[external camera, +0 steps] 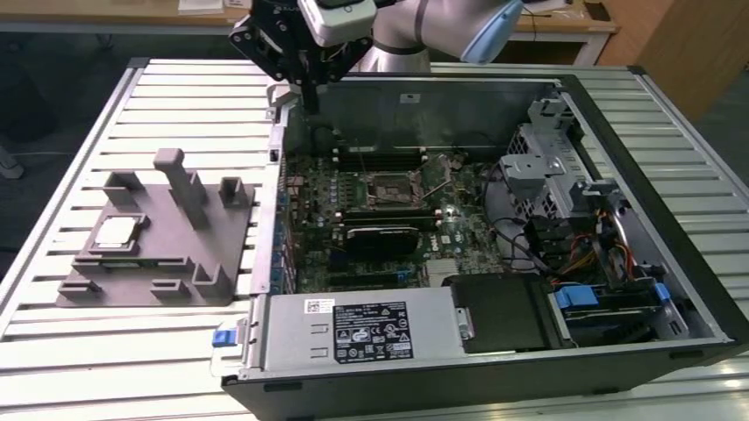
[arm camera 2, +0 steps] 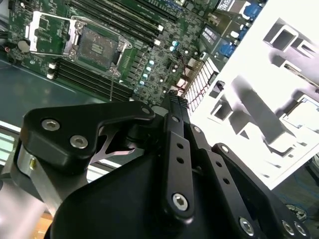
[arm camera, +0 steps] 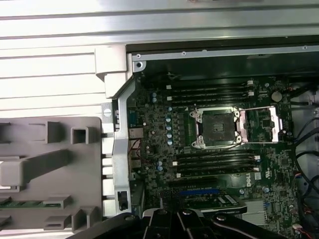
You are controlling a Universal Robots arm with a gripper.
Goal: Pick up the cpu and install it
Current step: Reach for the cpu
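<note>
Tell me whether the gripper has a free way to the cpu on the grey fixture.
Probably yes, from above. The cpu lies uncovered on the grey fixture, outside the computer case; the gripper hangs above the case's edge, the fixture's tall post between them.

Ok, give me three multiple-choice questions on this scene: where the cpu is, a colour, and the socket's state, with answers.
1. Where does the cpu lie?
A in the socket
B on the fixture
C on the power supply

2. What colour is the fixture?
A grey
B red
C yellow

3. The metal frame of the socket is:
A clamped over a chip
B swung open
C missing

Answers:
1. B, it rests on the fixture at the exterior view's left of the case.
2. A, plain grey plastic.
3. B, the frame lies folded aside and the socket is bare.
</note>
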